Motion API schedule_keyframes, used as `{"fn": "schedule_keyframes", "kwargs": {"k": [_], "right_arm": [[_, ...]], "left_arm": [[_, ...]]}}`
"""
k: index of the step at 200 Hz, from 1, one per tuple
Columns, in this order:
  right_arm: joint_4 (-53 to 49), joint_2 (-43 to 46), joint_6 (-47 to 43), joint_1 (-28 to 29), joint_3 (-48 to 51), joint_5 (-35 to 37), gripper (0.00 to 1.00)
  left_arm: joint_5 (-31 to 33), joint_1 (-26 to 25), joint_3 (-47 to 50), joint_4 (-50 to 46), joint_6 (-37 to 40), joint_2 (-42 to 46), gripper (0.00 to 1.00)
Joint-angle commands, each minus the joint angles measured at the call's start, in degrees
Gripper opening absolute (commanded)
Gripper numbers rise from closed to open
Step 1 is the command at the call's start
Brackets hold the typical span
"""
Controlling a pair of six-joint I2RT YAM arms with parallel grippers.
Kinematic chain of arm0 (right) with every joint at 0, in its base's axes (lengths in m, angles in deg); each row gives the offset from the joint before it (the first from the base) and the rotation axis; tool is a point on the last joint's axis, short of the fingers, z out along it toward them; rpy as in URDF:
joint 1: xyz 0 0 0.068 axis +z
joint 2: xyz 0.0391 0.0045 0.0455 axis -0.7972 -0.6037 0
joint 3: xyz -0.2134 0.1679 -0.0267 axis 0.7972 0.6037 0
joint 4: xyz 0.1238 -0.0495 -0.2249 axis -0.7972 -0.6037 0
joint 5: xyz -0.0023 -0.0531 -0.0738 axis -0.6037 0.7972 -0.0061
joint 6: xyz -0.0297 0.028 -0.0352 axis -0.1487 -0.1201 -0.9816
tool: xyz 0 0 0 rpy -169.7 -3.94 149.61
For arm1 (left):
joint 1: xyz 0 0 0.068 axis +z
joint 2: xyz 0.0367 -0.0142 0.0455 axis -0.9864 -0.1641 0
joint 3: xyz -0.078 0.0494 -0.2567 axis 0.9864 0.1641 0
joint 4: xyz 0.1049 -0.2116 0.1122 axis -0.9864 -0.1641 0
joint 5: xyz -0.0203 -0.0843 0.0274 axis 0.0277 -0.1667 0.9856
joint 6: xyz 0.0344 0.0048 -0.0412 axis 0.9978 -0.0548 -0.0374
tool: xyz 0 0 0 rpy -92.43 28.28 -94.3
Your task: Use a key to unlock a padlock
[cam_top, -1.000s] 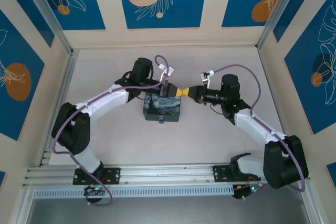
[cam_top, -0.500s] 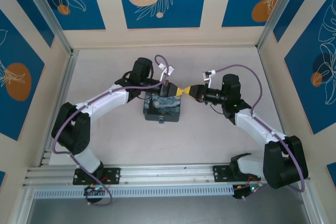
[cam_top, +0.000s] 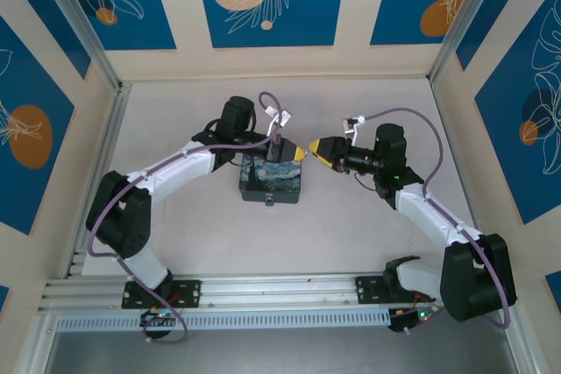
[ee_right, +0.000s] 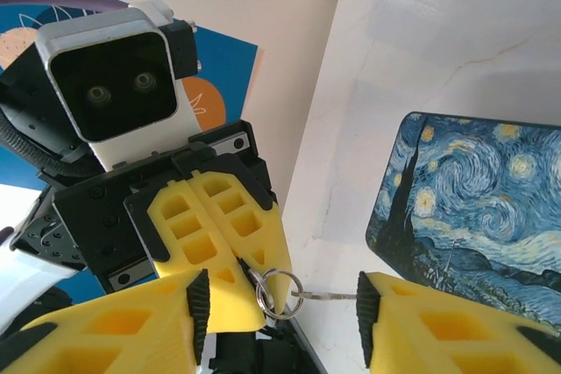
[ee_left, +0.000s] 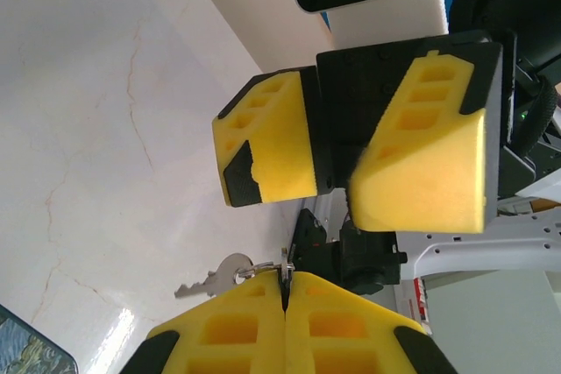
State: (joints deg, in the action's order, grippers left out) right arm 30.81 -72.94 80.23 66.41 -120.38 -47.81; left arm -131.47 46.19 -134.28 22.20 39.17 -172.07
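Your left gripper (ee_left: 285, 297) is pressing its yellow fingers flat together with no gap, and it is pinching a small key ring (ee_left: 254, 266) at the tips. The key (ee_left: 209, 278) is hanging off that ring to the left in the left wrist view, silver and seen flat above the pale table (ee_left: 79, 129). In the right wrist view it is showing only as a thin edge-on sliver beside the ring. In the top view the left gripper is hovering over the far edge of the starry-night box (cam_top: 272, 179). A tiny bluish speck, probably the padlock (cam_top: 268, 201), is sitting at the box's near edge. Your right gripper (cam_top: 317, 148) is facing the left one, just beside it, with its fingers (ee_left: 267, 151) standing well apart and gripping nothing.
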Motion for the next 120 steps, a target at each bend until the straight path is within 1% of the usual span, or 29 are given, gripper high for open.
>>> {"fn": "schedule_keyframes", "kwargs": {"k": [1, 18, 42, 72, 120], "right_arm": [[-5.2, 2.41, -5.61, -0.7, 0.53, 0.77, 0.53], [-10.61, 4.7, -13.57, -0.74, 0.5, 2.38, 0.56], [-15.44, 7.64, -22.83, -0.16, 0.55, 5.18, 0.56], [-14.82, 9.03, -27.48, 1.5, 1.83, 8.17, 0.57], [-15.93, 6.18, -32.83, 4.85, -1.39, 11.57, 0.56]], "left_arm": [[-1.5, 0.4, -0.52, 1.24, -0.85, -0.89, 0.0], [-1.74, 0.4, -1.55, -0.16, -0.66, -0.71, 0.0], [-2.64, 0.5, -3.61, -3.21, 0.98, -0.94, 0.0], [-4.93, 0.49, -6.47, -5.93, 2.03, -2.63, 0.0], [-7.25, 0.37, -9.63, -8.94, 2.74, -4.36, 0.0]]}}
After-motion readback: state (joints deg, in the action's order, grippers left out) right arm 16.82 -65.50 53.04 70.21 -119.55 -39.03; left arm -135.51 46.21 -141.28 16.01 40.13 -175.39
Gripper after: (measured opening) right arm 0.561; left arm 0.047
